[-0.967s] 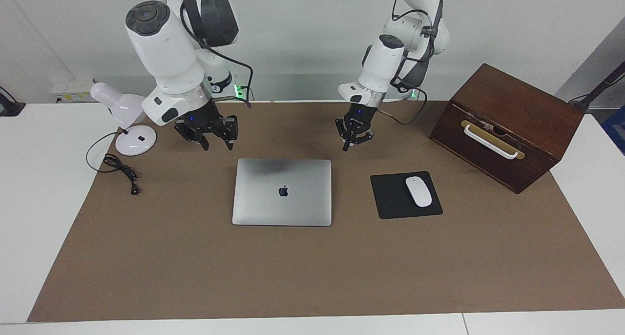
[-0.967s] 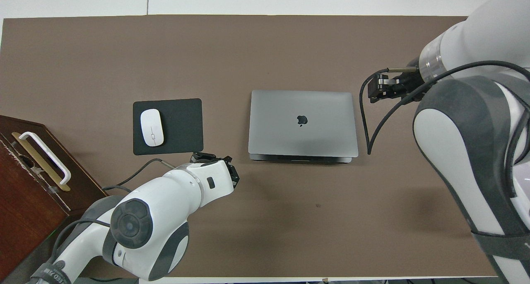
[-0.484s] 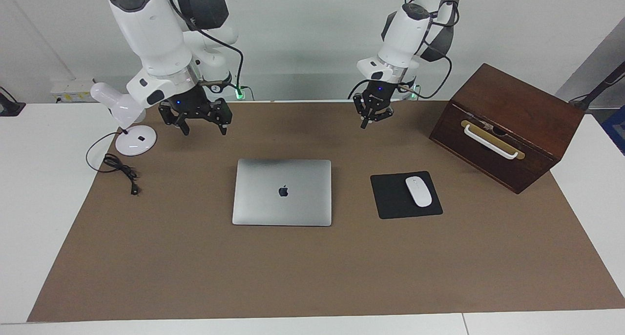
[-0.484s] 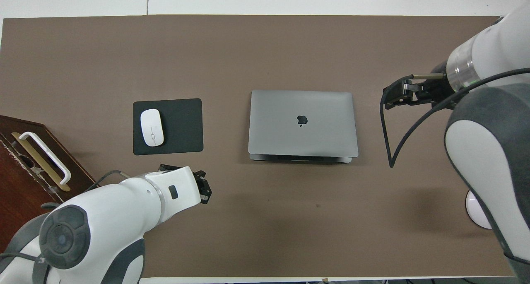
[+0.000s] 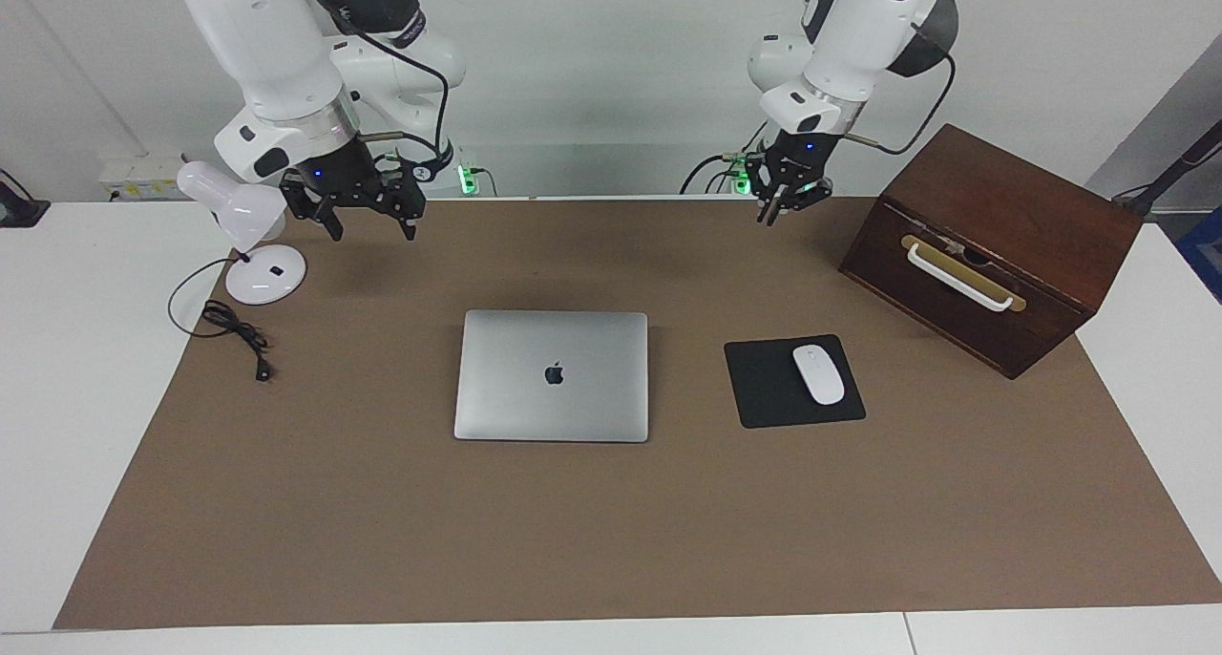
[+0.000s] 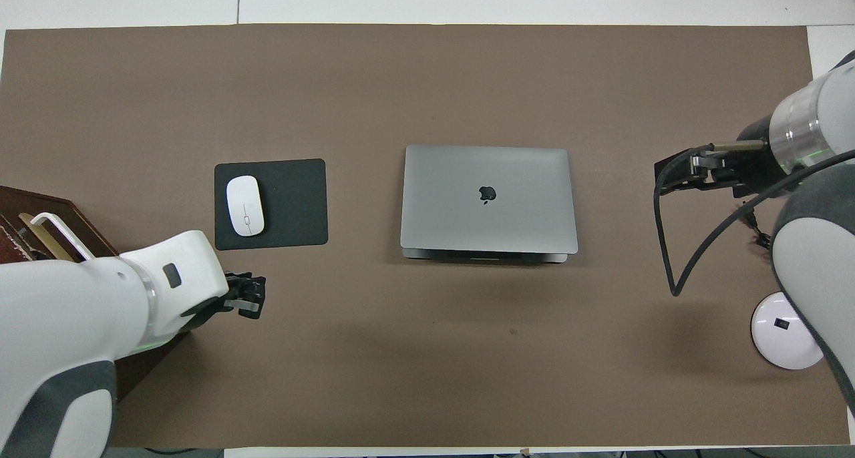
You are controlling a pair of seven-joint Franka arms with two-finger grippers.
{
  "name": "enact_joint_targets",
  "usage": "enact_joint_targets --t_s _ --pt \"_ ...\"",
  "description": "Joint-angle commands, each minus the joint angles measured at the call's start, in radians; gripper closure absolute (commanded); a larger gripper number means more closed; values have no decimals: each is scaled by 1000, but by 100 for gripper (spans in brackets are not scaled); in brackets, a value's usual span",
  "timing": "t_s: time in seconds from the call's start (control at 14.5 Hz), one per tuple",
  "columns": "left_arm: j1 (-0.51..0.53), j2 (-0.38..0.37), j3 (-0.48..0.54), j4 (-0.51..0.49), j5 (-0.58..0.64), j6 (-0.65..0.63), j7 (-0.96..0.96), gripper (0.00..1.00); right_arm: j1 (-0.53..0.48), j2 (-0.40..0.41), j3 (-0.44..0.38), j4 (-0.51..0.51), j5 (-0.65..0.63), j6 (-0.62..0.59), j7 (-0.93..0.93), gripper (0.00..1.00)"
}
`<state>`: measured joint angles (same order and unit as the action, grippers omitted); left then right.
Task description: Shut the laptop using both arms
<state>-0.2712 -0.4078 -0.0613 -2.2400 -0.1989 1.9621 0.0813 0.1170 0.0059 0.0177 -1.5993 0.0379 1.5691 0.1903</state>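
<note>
The silver-grey laptop (image 5: pixel 552 375) lies shut and flat on the brown mat, apple logo up; it also shows in the overhead view (image 6: pixel 487 197). My right gripper (image 5: pixel 373 231) hangs open and empty above the mat well in from the robots' edge, toward the right arm's end and well apart from the laptop; it shows in the overhead view (image 6: pixel 676 177) too. My left gripper (image 5: pixel 781 208) hangs empty above the mat, well in from the edge nearest the robots, beside the wooden box; in the overhead view (image 6: pixel 248 299) it is over the mat nearer the robots than the mouse pad.
A black mouse pad (image 5: pixel 764 388) with a white mouse (image 5: pixel 818 374) lies beside the laptop toward the left arm's end. A brown wooden box (image 5: pixel 988 244) with a white handle stands past it. A white desk lamp (image 5: pixel 250 244) and its black cable (image 5: pixel 234 330) sit at the right arm's end.
Both grippers have risen and drawn back from the laptop toward the robots and outward to their own ends. The laptop has not moved.
</note>
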Motion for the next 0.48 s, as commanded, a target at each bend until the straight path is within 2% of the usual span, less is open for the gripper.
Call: enact_joint_targets --t_s 0.0,0.41 --pt "76 21 -11 65 38 -71 -34 0 -20 -27 10 -41 -17 11 -8 0" --pt "285 12 -9 105 41 -92 -52 0 -45 -37 10 -68 -6 15 -20 0"
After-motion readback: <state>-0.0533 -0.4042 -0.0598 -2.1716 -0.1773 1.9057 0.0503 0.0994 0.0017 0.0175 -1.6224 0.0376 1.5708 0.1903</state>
